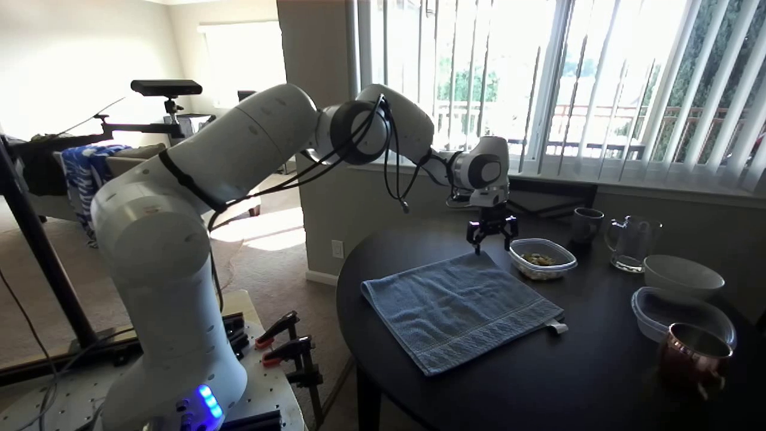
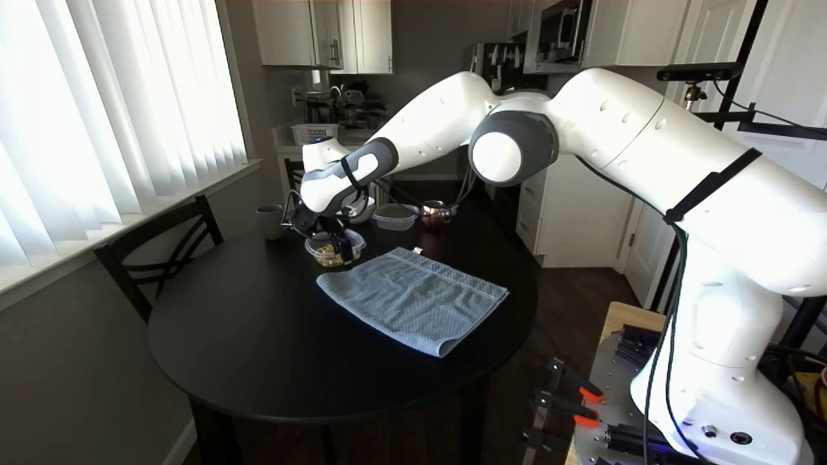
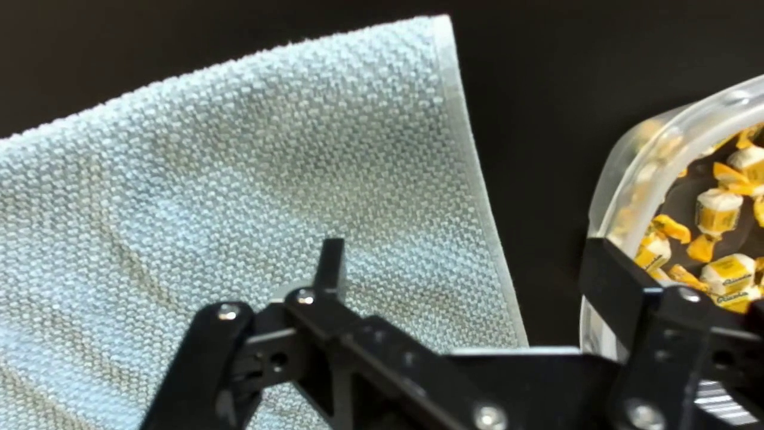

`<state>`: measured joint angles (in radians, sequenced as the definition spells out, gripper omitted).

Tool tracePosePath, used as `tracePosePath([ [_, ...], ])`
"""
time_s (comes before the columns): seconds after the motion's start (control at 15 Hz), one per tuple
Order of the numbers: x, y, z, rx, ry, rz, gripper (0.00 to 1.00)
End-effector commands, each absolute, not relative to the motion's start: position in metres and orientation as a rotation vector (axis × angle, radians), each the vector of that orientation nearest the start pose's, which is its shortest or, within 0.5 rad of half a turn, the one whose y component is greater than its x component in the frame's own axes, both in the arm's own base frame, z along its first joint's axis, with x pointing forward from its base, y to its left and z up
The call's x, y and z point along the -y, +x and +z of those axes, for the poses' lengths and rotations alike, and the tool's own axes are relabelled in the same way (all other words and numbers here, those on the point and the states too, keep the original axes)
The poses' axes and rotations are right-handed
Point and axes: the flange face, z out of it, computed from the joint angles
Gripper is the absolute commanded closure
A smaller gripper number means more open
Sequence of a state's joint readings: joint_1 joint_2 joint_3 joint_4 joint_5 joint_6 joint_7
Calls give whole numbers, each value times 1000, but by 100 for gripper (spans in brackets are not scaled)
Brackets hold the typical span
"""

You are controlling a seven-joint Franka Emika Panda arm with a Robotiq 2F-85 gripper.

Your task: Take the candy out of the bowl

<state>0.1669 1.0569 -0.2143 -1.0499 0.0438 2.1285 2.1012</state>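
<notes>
The bowl [image 1: 567,267] is a small, clear-whitish plastic container with a rounded-square outline. It stands on the dark table and also shows in an exterior view [image 2: 359,241] and at the right of the wrist view [image 3: 641,176], partly cut off. The candy [image 1: 540,259], several small pieces in yellow-and-white wrappers, lies inside it and shows clearly in the wrist view [image 3: 719,212]. My gripper [image 1: 492,246] points down beside the bowl, above the towel's corner. In the wrist view my gripper [image 3: 465,251] is open and empty; one finger overlaps the bowl's rim. Whether it touches cannot be told.
A blue-grey towel [image 1: 461,305] lies flat beside the bowl. A dark mug [image 1: 586,224], a glass mug [image 1: 635,242], a round white bowl [image 1: 682,275], a clear plastic container [image 1: 649,323] and a copper mug [image 1: 694,359] stand beyond. A chair [image 2: 168,252] stands by the window.
</notes>
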Motion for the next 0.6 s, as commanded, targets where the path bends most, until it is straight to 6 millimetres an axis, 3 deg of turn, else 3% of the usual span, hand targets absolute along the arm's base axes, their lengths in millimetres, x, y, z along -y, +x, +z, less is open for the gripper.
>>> tracePosePath([
  [0.0, -22, 793, 191, -2669, -1600, -281, 0],
  [0.53, -7, 807, 201, -2598, -1527, -339, 0],
])
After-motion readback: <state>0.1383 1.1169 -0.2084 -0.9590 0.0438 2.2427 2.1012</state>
